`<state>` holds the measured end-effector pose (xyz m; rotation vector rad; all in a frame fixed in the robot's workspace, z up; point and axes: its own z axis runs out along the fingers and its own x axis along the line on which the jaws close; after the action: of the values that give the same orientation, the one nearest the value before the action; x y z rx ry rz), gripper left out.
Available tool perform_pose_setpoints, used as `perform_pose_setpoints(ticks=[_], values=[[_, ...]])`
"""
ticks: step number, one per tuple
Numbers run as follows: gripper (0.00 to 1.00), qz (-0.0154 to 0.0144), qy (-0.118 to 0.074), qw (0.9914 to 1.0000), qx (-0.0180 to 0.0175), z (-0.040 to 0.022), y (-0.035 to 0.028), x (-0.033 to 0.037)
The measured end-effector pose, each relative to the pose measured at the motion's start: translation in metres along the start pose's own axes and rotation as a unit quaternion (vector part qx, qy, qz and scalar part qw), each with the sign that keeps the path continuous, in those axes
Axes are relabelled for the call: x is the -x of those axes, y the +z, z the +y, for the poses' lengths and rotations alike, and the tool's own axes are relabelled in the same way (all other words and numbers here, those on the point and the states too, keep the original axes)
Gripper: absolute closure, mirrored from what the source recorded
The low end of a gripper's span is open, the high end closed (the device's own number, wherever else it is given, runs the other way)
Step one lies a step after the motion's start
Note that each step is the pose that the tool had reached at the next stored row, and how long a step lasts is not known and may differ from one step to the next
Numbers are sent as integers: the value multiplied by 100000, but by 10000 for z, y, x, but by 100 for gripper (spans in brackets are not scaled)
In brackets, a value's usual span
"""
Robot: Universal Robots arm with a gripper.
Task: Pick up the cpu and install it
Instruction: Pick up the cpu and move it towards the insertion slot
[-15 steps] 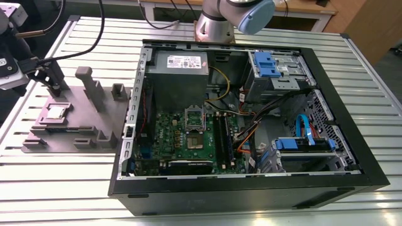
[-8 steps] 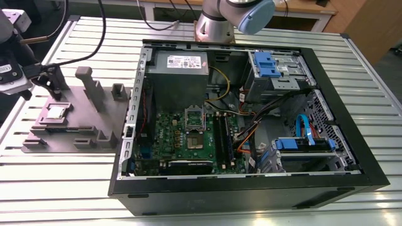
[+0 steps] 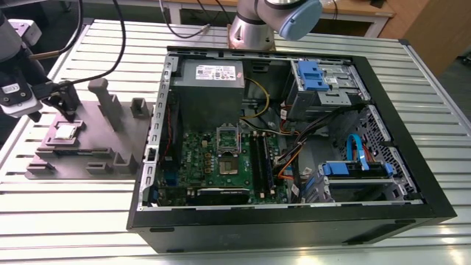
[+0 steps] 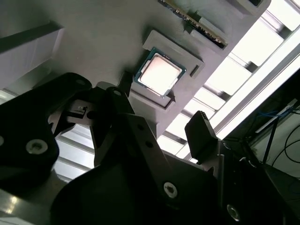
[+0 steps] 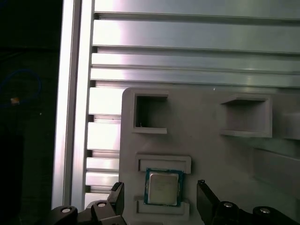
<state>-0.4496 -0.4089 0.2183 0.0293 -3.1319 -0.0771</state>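
Tool (image 5: 161,199) stood wide open, fingers flanking the cpu (image 5: 163,187) in an edge pocket of the grey fixture (image 5: 201,122); judged light, stiff, fragile: grip opposite side edges.

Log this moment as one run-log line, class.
cpu: in grey holder, ungrasped | gripper: open, over it | install: not done

Hand (image 5: 161,193) points down, its 2 fingers (image 5: 205,201) spread wide apart

The cpu (image 5: 163,187) is showing a pale silvery top with dark green edging; the holder (image 5: 201,122) is presenting plain grey; the tool (image 5: 160,199) is appearing black.
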Motion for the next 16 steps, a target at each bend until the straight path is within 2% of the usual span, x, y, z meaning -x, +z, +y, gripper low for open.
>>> perform_pose_setpoints(ticks=[10, 16], values=[[29, -14, 73, 100000, -40, -3, 40, 0], [29, -6, 70, 100000, -106, -16, 114, 1]])
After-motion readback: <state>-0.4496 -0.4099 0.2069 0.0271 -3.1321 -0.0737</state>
